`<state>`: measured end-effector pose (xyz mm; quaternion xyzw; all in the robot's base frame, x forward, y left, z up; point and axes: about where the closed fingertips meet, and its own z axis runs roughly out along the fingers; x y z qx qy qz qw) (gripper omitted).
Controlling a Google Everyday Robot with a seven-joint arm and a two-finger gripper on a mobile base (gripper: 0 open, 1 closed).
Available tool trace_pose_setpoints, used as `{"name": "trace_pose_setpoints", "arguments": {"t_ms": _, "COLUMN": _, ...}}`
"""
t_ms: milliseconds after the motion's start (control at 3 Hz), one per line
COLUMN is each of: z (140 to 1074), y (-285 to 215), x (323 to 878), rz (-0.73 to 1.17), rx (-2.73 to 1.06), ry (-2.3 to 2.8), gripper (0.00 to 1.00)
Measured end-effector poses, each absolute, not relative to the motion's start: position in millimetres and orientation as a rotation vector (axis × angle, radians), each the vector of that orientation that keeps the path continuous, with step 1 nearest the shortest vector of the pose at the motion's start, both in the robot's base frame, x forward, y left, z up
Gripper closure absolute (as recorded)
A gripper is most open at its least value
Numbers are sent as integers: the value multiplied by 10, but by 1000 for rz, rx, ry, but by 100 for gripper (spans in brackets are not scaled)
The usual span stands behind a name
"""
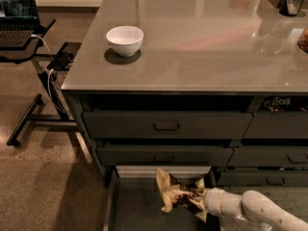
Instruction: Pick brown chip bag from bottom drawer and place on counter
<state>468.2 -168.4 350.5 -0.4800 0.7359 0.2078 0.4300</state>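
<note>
— One camera view, looking down at the island front. Tool (pixel 195 199) position?
— Low and right of centre, on the end of a white arm (pixel 252 210) that reaches in from the bottom right corner. Hanging over the open bottom drawer (pixel 137 211).
— Grip?
— Clamped on the brown chip bag (pixel 169 192), with the pale tip half buried in crumpled foil.
— Bag position?
— Held sideways over the drawer's dark floor, tan edge to the left, top level with the pale rear edge. Brown centre turned toward the tool. Touching the floor or clear of it: cannot tell.
— Drawer state?
— Pulled out toward the camera, below two shut handled drawers (pixel 166 125).
— Worktop (pixel 207 47)?
— Glossy grey-brown, well above the bag. White bowl (pixel 124 39) upright near the left front corner. Dark items at the far right edge, cut off by the frame.
— Anything left of the island?
— Laptop (pixel 17 13) on a black stand (pixel 29 114), with cables hanging just beside the island's left side.
</note>
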Motion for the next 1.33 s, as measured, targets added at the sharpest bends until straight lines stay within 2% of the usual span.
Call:
{"name": "trace_pose_setpoints", "arguments": {"t_ms": 1000, "z": 5599, "y": -1702, "x": 4787, "rz": 280, "rx": -1374, "ry": 1686, "gripper": 100}}
{"name": "trace_pose_setpoints", "arguments": {"t_ms": 1333, "z": 5610, "y": -1701, "x": 4787, "rz": 277, "rx": -1374, "ry": 1686, "gripper": 100}}
